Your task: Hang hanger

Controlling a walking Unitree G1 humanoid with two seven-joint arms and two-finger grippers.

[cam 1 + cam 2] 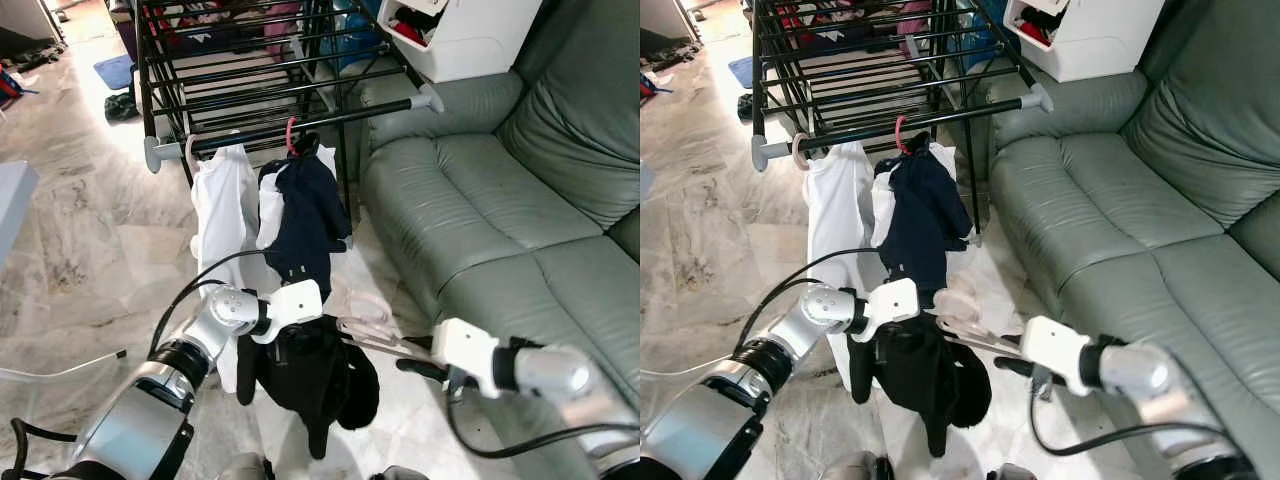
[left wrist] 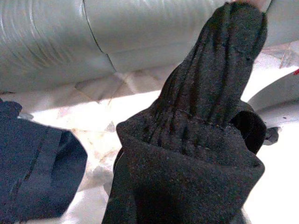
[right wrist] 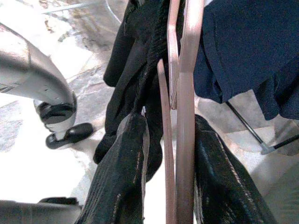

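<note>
A pink hanger (image 1: 365, 315) sticks out of a black garment (image 1: 310, 385) low in front of me. My right gripper (image 1: 408, 366) is open around the hanger's bar; in the right wrist view the pink hanger (image 3: 184, 140) runs between its fingers (image 3: 117, 182). My left gripper (image 1: 290, 338) is shut on the black garment (image 2: 196, 154), its tips buried in the cloth. Ahead stands a black drying rack whose front rail (image 1: 330, 122) holds a white shirt (image 1: 222, 215) and a navy garment (image 1: 310, 215) on hangers.
A green leather sofa (image 1: 500, 200) fills the right side, close to the rack's end. A white box (image 1: 460, 35) sits on its arm. Marble floor (image 1: 80, 250) lies open to the left, with a blue mat (image 1: 113, 70) and clothes farther back.
</note>
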